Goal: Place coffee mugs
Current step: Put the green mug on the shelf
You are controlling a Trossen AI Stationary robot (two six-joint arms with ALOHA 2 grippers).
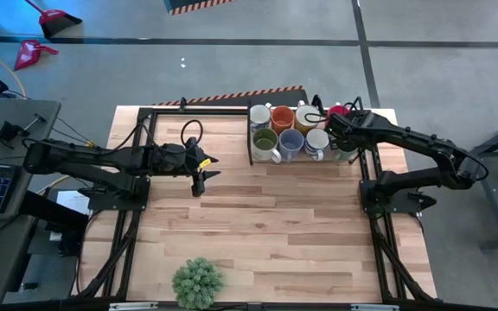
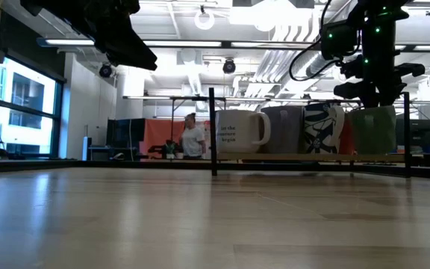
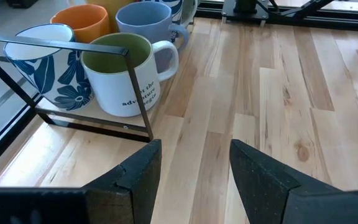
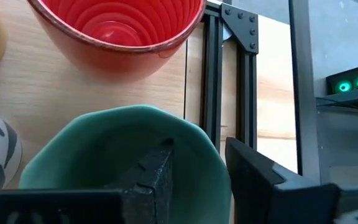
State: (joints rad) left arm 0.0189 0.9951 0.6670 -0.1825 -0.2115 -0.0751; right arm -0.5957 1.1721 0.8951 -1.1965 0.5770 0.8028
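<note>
The right gripper (image 4: 197, 180) is straddling the wall of a green mug (image 4: 104, 143): one finger is sitting inside the bowl, the other outside the rim, and the jaws are part open around that wall. In the high view this gripper (image 1: 346, 130) is working at the far right end of the rack (image 1: 251, 145), where the green mug (image 1: 346, 154) is occupying the last place of the near row. The mug is bearing on the shelf.

The left gripper (image 3: 194, 171) is hovering over bare table (image 1: 275, 225) to the left of the rack, jaws apart and holding nothing; the high view places it (image 1: 199, 180) well apart from the mugs.

Outward from there, the remaining coffee mugs are standing in the rack in two rows: a white mug with olive lining (image 3: 120, 74), a blue-grey mug (image 3: 146, 25), an orange mug (image 3: 82, 25) and a blue-flowered mug (image 3: 48, 62) are showing nearest the left arm, and a red-lined mug (image 4: 117, 31) is standing just beyond the green one. A potted plant (image 1: 198, 282) is sitting at the near edge.

Judgement: the placing is nearly finished. No mug is showing loose on the table; what seems left is withdrawing.
</note>
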